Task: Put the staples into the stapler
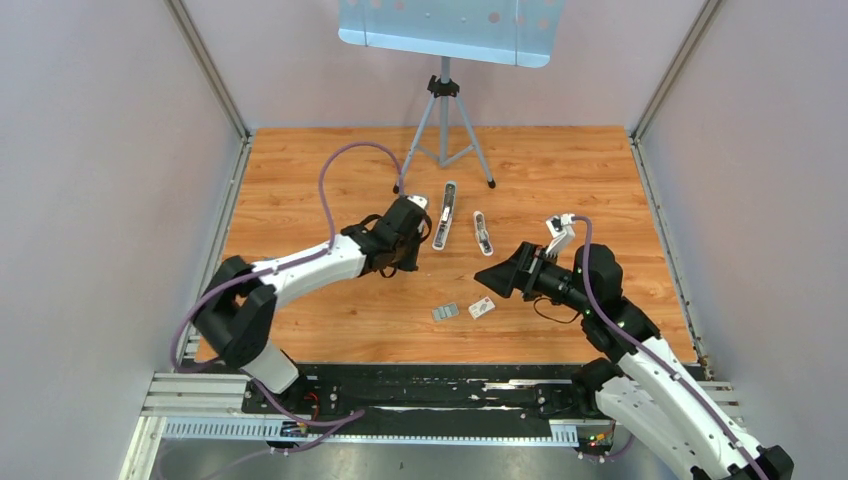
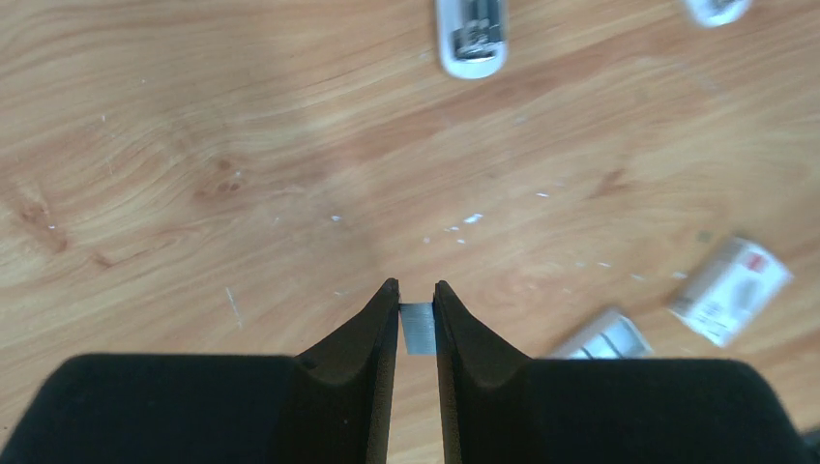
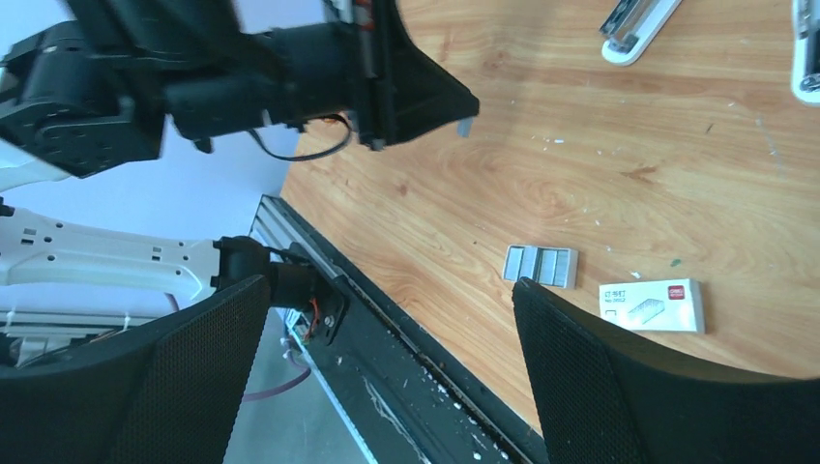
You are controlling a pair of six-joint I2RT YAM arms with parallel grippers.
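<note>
The left gripper (image 2: 417, 307) gripped the staples (image 2: 418, 327) — raised just left of the stapler (image 1: 444, 216). The right gripper (image 3: 387, 290) stood released, near the stapler.

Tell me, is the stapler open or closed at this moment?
Open. In the overhead view the stapler lies on the table spread out into long thin parts, one beside the other, not folded together.
</note>
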